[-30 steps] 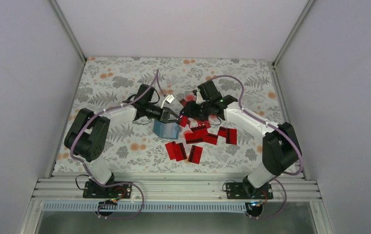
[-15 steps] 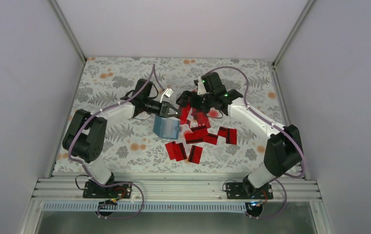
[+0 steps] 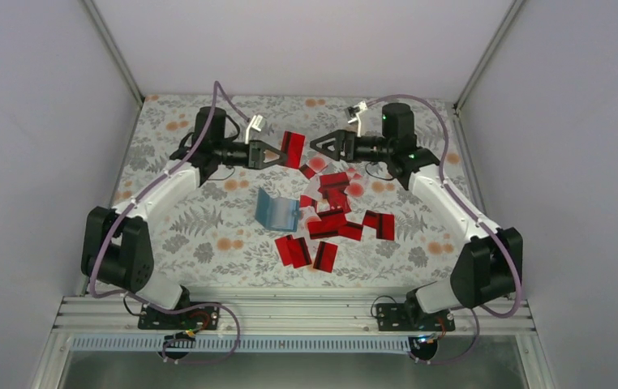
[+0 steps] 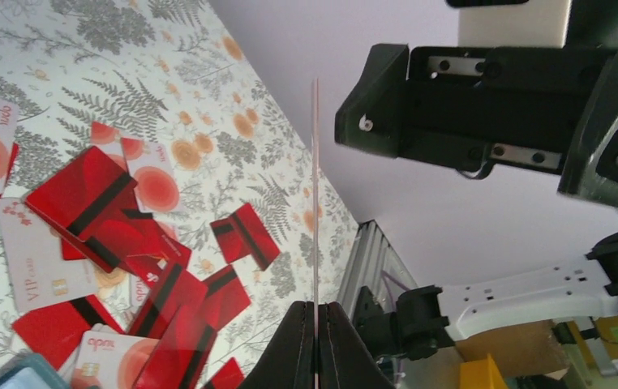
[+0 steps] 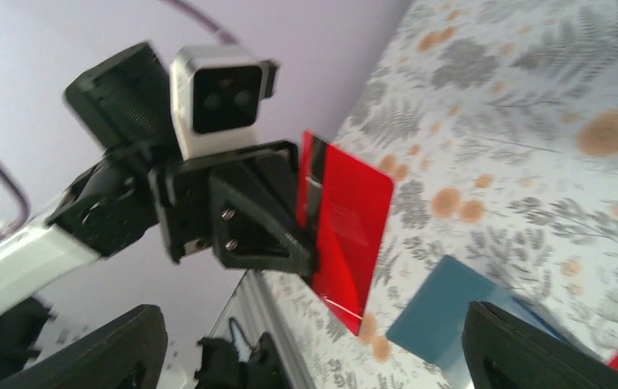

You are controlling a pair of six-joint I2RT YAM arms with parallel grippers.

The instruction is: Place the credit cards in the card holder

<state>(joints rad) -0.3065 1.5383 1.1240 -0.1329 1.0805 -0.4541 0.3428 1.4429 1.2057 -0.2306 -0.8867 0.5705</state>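
Now both arms have risen toward the far edge, away from the holder (image 3: 276,212), which sits mid-bench (image 3: 184,235) just beside the loose cards (image 3: 334,223). The left pincer (image 3: 276,154) has clamped one card (image 3: 293,149) aloft. The right pincer (image 3: 314,145) has spread, empty. This looks like a handover, with insertion still to do.

Overhead view looks down on the whole worktop (image 3: 168,227); both wrist views sit close, facing each other (both catch the raised card (image 3: 293,149)).
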